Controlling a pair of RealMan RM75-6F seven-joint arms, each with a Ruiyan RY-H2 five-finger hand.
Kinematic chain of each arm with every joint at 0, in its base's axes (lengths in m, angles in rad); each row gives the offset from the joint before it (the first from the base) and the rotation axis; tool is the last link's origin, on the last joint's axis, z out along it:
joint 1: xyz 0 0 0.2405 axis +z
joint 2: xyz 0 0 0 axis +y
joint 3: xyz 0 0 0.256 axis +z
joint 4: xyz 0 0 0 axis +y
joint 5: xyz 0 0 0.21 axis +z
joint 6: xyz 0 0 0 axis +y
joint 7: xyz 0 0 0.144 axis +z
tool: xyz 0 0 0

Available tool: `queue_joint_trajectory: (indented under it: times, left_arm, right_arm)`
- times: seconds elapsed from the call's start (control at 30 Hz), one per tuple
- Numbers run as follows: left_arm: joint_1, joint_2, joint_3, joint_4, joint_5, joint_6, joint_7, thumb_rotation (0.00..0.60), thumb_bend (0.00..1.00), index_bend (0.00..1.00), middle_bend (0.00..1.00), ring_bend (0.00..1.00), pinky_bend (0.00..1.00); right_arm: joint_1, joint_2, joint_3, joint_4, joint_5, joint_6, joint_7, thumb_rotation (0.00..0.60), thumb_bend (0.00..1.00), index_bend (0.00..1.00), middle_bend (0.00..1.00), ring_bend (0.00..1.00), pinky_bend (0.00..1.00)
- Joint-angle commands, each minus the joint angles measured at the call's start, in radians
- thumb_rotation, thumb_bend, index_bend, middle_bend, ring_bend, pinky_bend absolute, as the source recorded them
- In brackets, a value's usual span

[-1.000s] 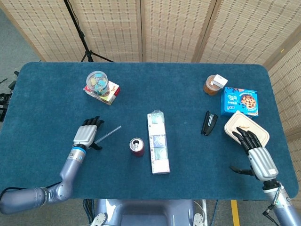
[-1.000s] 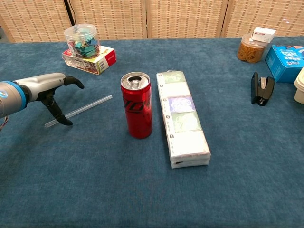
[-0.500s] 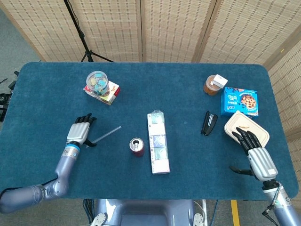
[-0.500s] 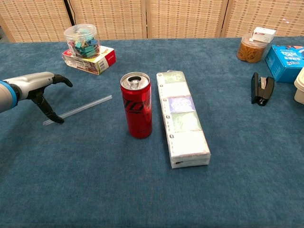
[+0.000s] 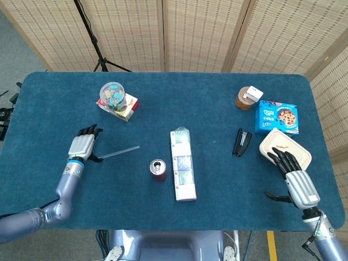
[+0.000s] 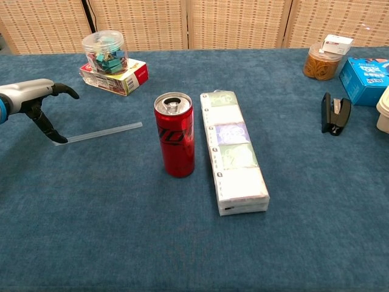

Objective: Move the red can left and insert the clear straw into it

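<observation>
The red can stands upright with its top open, near the middle of the table. The clear straw lies flat on the cloth to the can's left. My left hand hovers at the straw's left end, fingers apart, thumb tip touching that end; it grips nothing. My right hand rests far right near the front edge with fingers spread and empty; the chest view does not show it.
A long pack of tissues lies just right of the can. A jar of clips on a red box sits back left. A black stapler, brown jar, blue cookie box and beige container are at right.
My left hand has moved left and farther back. The straw's left end swung along with it, so the straw now lies nearly level. The can and right hand stayed put.
</observation>
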Motion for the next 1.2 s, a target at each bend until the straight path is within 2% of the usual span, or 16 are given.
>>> queue_joint_trajectory:
  times: [0.03,0.17,0.2,0.43,0.73,0.9,1.2]
  left_arm:
    - [0.003,0.018,-0.006,-0.027,0.006,-0.008,-0.013,0.6,0.09,0.16,0.0,0.0,0.0]
    - [0.002,0.048,-0.013,-0.096,0.023,0.001,-0.019,0.6,0.09,0.16,0.0,0.0,0.0]
    - [-0.01,0.046,-0.029,-0.123,0.021,0.01,-0.014,0.6,0.09,0.16,0.0,0.0,0.0]
    - [-0.093,0.003,-0.062,-0.169,-0.126,0.044,0.106,0.6,0.14,0.17,0.0,0.0,0.0]
    - [-0.195,-0.094,-0.099,-0.107,-0.306,0.114,0.24,0.6,0.24,0.3,0.0,0.0,0.0]
    - [-0.216,-0.126,-0.107,-0.082,-0.329,0.129,0.26,0.6,0.25,0.31,0.0,0.0,0.0]
    - [-0.253,-0.219,-0.114,-0.002,-0.366,0.162,0.306,0.6,0.27,0.38,0.0,0.0,0.0]
  right_arm:
    - [0.0,0.0,0.0,-0.001,-0.001,0.0,0.0,0.6,0.07,0.0,0.0,0.0,0.0]
    - [0.0,0.0,-0.001,-0.001,-0.002,0.0,0.0,0.6,0.07,0.0,0.0,0.0,0.0]
    - [0.0,0.0,-0.002,-0.002,-0.003,-0.001,0.0,0.6,0.07,0.0,0.0,0.0,0.0]
    - [0.0,-0.001,-0.001,0.002,-0.002,-0.004,0.0,0.6,0.07,0.01,0.0,0.0,0.0]
    - [0.002,0.0,0.002,0.008,0.002,-0.007,0.014,0.6,0.07,0.01,0.0,0.0,0.0]
    - [0.002,0.001,0.003,0.011,0.005,-0.008,0.02,0.6,0.07,0.01,0.0,0.0,0.0]
    - [0.003,0.002,0.005,0.017,0.011,-0.012,0.031,0.6,0.07,0.01,0.0,0.0,0.0]
